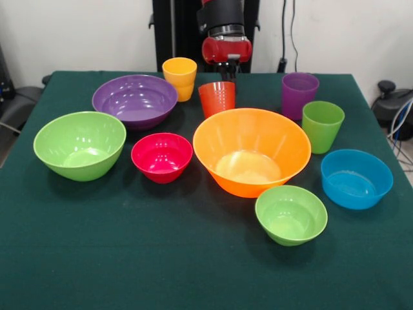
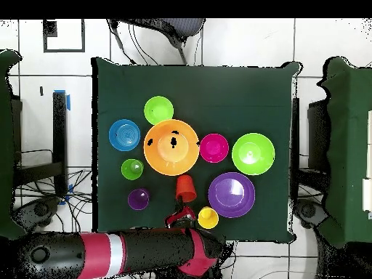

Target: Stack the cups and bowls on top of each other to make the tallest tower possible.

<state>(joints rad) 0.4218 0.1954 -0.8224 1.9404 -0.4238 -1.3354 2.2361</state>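
On the dark green tabletop [image 1: 193, 271] the orange bowl [image 1: 251, 152], the biggest, sits just right of the front view's centre. Left of it and close by is the magenta-red bowl [image 1: 162, 157], and further left the big light green bowl [image 1: 80, 144]. The purple bowl [image 1: 135, 101] stands in the upper left, behind those two. The small light green bowl [image 1: 291, 214] sits in the lower right, just in front of the orange one, and the blue bowl [image 1: 356, 178] lies at the right edge. All six rest upright and separate, none stacked.

Four tumblers are along the upper part of the frame: a yellow tumbler [image 1: 179, 78] beside the purple bowl, an orange-red tumbler [image 1: 217, 99] tilted just behind the orange bowl, a purple tumbler [image 1: 299, 95] and a green tumbler [image 1: 322, 126] to the right.

The hand [image 1: 226, 70] hangs at top centre, right behind the orange-red tumbler; whether it is open or closed cannot be told.
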